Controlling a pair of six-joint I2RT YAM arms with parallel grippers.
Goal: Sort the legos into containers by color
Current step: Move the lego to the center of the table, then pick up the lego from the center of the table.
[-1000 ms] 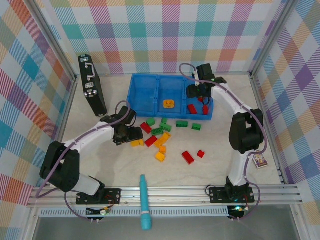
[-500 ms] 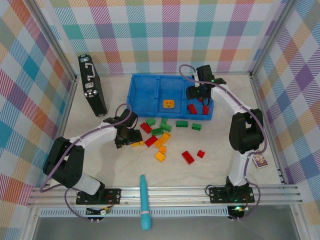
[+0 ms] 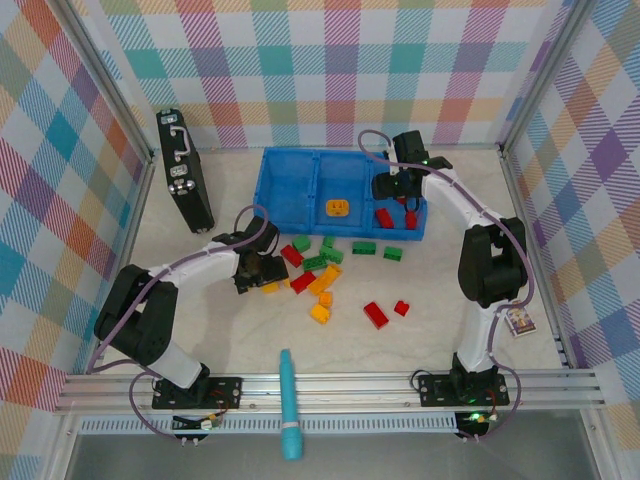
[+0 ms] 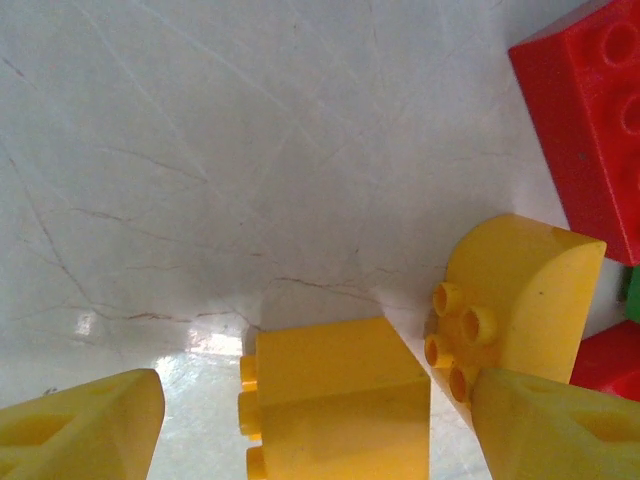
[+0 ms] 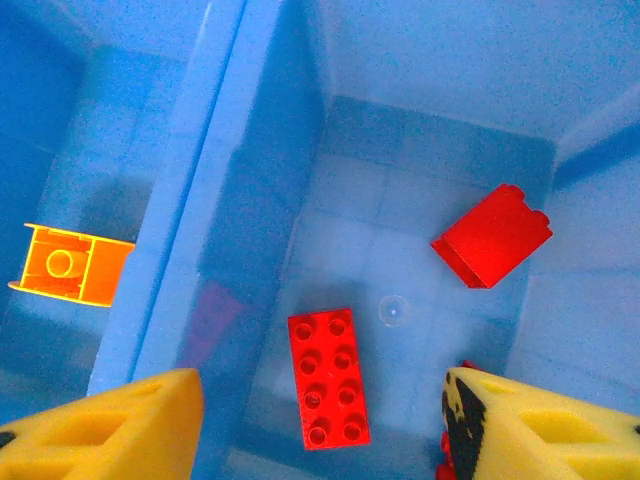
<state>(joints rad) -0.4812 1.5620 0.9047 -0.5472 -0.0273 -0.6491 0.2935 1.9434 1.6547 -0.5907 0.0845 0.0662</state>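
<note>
**Picking a yellow brick (image 4: 335,400) with the left tool (image 3: 258,272)**

Judged early in the sort: most legos (image 3: 325,278) lie loose on the worktop (image 3: 200,330), in front of the tray (image 3: 290,195). At the pile's left edge the left tool sits low, fingers (image 4: 80,425) apart either side of the yellow brick, not clamped. Next move calls for closing, lifting, and carrying, likely to the middle compartment, where one orange brick (image 5: 65,265) lies. Farther back the right tool (image 3: 395,185) hangs apart and empty over the right compartment, which holds red bricks (image 5: 328,375).
</note>
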